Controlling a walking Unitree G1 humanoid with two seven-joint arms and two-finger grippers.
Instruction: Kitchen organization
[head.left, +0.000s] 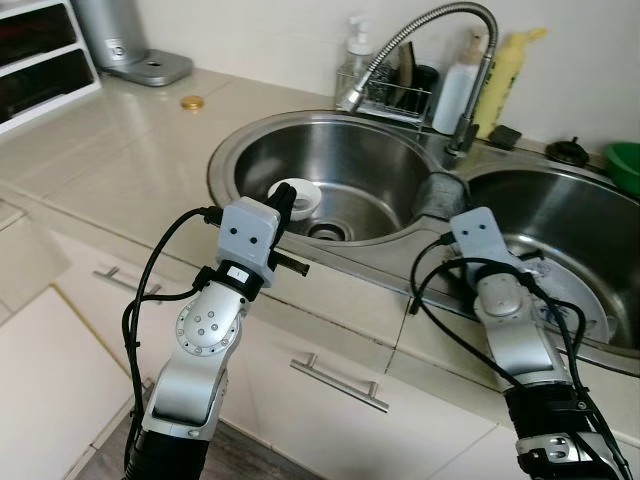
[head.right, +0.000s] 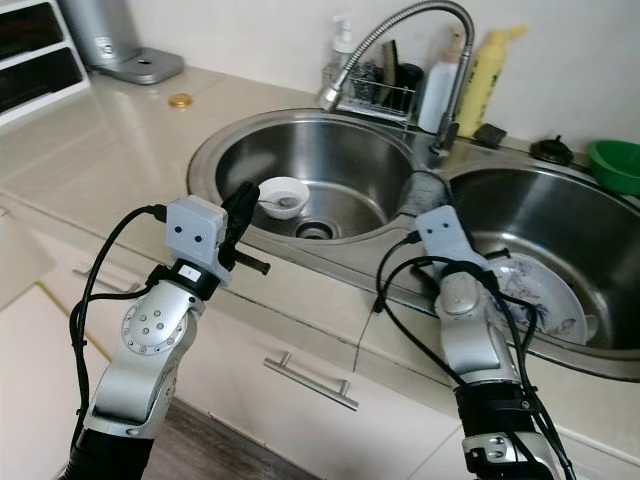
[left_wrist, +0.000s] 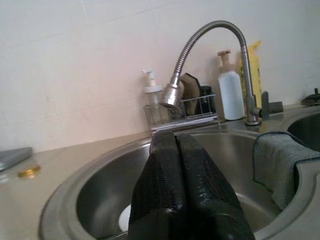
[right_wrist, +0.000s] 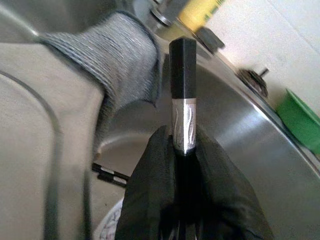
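Over the right basin's front rim: right gripper (right_wrist: 182, 150), fingers clamped on a black, silver-banded chopstick (right_wrist: 182, 95). Over the left basin's (head.left: 370, 160) front edge: left gripper (left_wrist: 177, 150), fingers pressed together, empty; white bowl (head.right: 282, 196) below.

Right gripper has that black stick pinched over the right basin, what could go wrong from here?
1. The right gripper pinches the black stick with a silver patterned band near one end only; it might pivot or slip out.
2. If dropped, it could strike the patterned white plate in the steel right basin.
3. The grey cloth draped over the divider lies close and might snag the stick.
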